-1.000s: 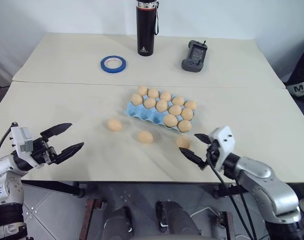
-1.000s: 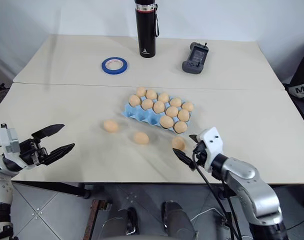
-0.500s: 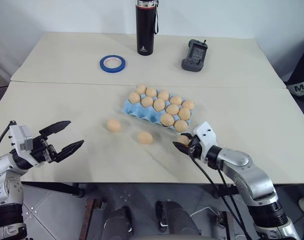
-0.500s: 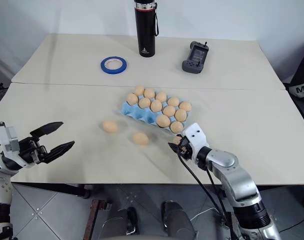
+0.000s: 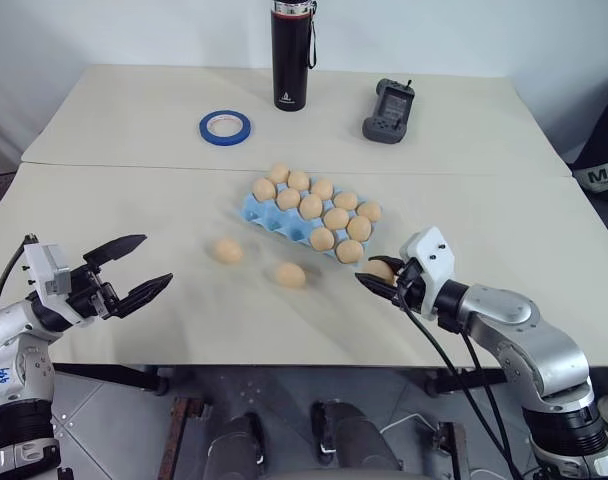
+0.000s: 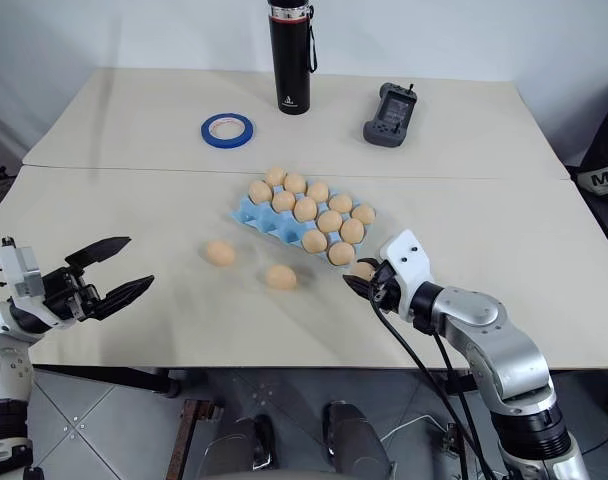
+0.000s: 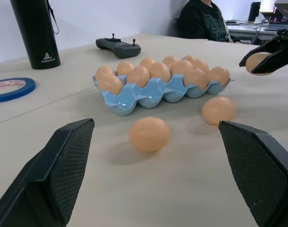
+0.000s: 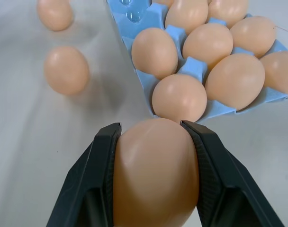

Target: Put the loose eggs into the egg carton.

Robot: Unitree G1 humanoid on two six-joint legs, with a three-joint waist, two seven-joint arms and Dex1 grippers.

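The egg carton (image 5: 309, 215) is sitting mid-worktop, holding twelve eggs. The right tool (image 5: 377, 276) is gripping one egg (image 8: 156, 172) near its front corner; two loose eggs (image 5: 290, 274) are lying nearer the front edge. The left tool (image 5: 134, 270) is gaping wide, empty.

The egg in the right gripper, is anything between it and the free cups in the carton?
The egg in the right gripper faces filled cups on the egg carton's near edge. The empty cups lie along the corner toward the left. Only seated eggs stand between, so it would likely go over or around them.
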